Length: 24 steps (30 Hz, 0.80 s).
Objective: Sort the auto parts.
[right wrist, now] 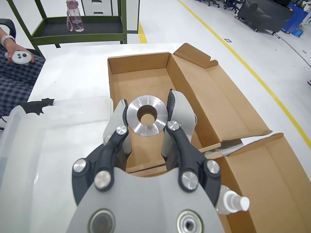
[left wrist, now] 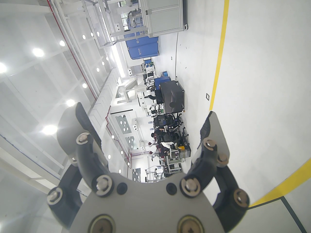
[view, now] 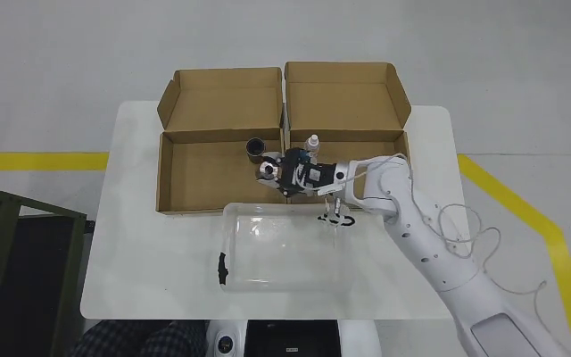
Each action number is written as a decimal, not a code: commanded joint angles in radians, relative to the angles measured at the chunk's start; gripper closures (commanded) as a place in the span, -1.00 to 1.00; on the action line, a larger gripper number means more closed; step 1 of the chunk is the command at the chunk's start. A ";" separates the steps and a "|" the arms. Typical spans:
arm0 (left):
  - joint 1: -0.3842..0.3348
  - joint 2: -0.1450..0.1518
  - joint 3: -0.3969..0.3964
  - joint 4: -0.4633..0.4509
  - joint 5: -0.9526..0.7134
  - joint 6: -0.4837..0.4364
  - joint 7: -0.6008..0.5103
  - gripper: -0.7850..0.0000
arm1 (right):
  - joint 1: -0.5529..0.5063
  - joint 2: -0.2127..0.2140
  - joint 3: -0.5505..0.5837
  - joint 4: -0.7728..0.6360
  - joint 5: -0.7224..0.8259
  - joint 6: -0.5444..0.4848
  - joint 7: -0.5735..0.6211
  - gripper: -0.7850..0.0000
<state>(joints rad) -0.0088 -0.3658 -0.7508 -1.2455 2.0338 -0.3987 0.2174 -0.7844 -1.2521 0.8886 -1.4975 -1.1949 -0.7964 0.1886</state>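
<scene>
My right jaws are clamped on a silver metal ring [right wrist: 134, 122], one pad on each side of its rim, with its centre hole facing my wrist camera. From the top view, I hold the ring [view: 267, 170] over the right end of the left cardboard box [view: 205, 178], close to the wall it shares with the right cardboard box [view: 343, 103]. How high it sits above the box floor I cannot tell.

Both boxes are open, with their lids folded back away from me. A black cylinder [view: 256, 145] stands in the left box near its back wall, just beside the ring and the closest thing to my grip. A clear spray bottle [view: 312, 143] is in the right box, beside my wrist.

On the near side a clear plastic bin [view: 277, 207] lies on the white table [view: 134, 223], its far edge against the boxes' front walls. A ragged black piece [view: 222, 268] is at its left end. A small dark part [view: 343, 219], too small to make out, hangs from my right arm near the wrist, over the bin's far right corner.

My left jaws are apart, holding nothing and aimed out at the room.
</scene>
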 commanded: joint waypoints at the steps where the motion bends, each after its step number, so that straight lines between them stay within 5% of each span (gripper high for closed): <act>1: 0.000 0.000 0.000 0.000 0.000 0.000 0.000 -1.00 | 0.029 -0.010 -0.027 0.035 0.001 0.004 0.008 1.00; 24: 0.000 0.000 0.000 0.000 0.000 0.000 0.000 -1.00 | 0.249 -0.131 -0.245 0.372 0.023 0.059 0.095 1.00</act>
<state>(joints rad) -0.0088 -0.3658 -0.7508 -1.2455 2.0338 -0.3987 0.2174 -0.5393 -1.3794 0.6481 -1.1336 -1.1705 -0.7403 0.2802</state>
